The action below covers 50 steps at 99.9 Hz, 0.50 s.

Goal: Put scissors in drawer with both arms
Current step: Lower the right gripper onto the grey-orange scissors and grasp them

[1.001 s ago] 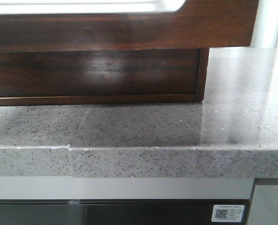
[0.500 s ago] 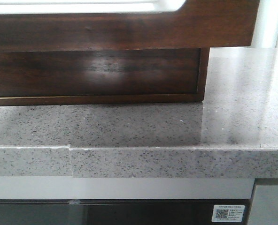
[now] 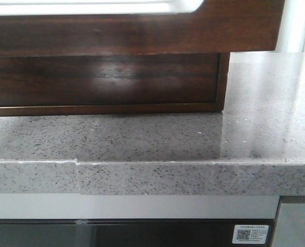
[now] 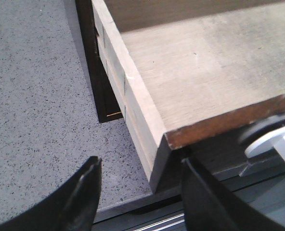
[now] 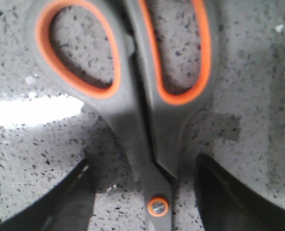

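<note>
Front: the drawer [image 3: 142, 31] is overhanging a speckled grey worktop [image 3: 142, 139]. Left wrist: the left fingers [image 4: 84, 192] are gaping wide around the drawer's corner. Right wrist: the scissors [image 5: 147, 120] are lying between the wide-spread right fingers [image 5: 219, 197].

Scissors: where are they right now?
Only the right wrist view shows the scissors: flat on the speckled counter, between the open right gripper's fingers.

scissors [image 5: 147, 120] blades cut off at frame edge, handles blurred; drawer [image 3: 142, 31] top cropped; both tools absent from front view.
</note>
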Each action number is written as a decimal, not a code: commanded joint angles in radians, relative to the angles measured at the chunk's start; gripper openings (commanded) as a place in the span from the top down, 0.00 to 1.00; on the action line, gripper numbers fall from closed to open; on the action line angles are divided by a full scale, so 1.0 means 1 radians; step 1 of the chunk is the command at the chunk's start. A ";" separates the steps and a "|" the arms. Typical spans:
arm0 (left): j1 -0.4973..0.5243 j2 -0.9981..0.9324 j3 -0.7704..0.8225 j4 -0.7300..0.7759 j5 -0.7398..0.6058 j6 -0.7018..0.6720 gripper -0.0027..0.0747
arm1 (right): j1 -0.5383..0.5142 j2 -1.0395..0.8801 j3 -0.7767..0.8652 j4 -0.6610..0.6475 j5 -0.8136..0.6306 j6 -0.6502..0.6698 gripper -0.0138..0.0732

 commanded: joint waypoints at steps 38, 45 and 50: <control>-0.006 0.006 -0.033 -0.029 -0.092 -0.010 0.52 | -0.008 -0.042 -0.028 0.004 0.014 -0.038 0.81; -0.006 0.006 -0.033 -0.029 -0.092 -0.010 0.52 | -0.008 -0.042 -0.028 0.004 0.016 -0.041 0.83; -0.006 0.006 -0.033 -0.029 -0.091 -0.010 0.52 | -0.008 -0.042 -0.029 0.004 0.016 -0.041 0.83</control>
